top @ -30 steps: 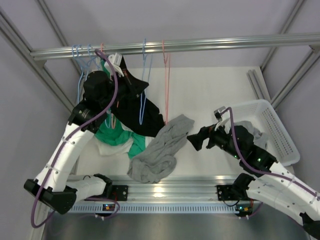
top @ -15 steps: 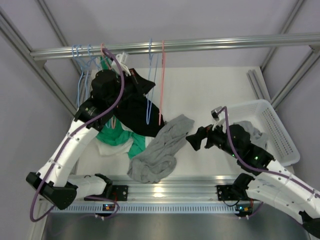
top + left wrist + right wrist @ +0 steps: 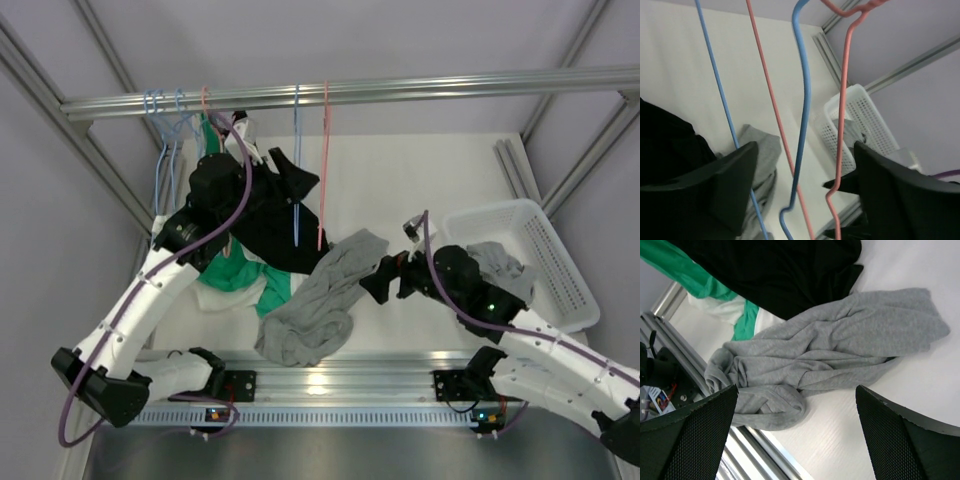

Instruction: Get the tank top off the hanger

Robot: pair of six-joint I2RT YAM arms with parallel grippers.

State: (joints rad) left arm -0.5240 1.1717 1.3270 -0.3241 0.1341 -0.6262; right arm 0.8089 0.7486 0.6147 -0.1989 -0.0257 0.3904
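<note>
The black tank top [image 3: 268, 215] drapes from below the rail down onto the table, also seen as a dark mass [image 3: 665, 150] in the left wrist view. What carries it is hidden behind my left arm. My left gripper [image 3: 290, 172] is open beside its upper edge. A bare blue hanger [image 3: 802, 125] and a bare pink hanger [image 3: 842, 100] hang between the jaws [image 3: 805, 192], untouched. My right gripper [image 3: 374, 283] stands open low over the table [image 3: 800, 437], just right of a crumpled grey garment [image 3: 830, 355].
The metal rail [image 3: 400, 90] carries more blue and pink hangers [image 3: 165, 110] at its left end. A green garment [image 3: 235, 270] and a white one [image 3: 725, 310] lie under the black fabric. A white basket [image 3: 550, 260] with grey cloth stands at right.
My left gripper has opened after moving right along the rail. The blue hanger now hangs straight beside the pink one. My right arm has shifted left toward the grey garment.
</note>
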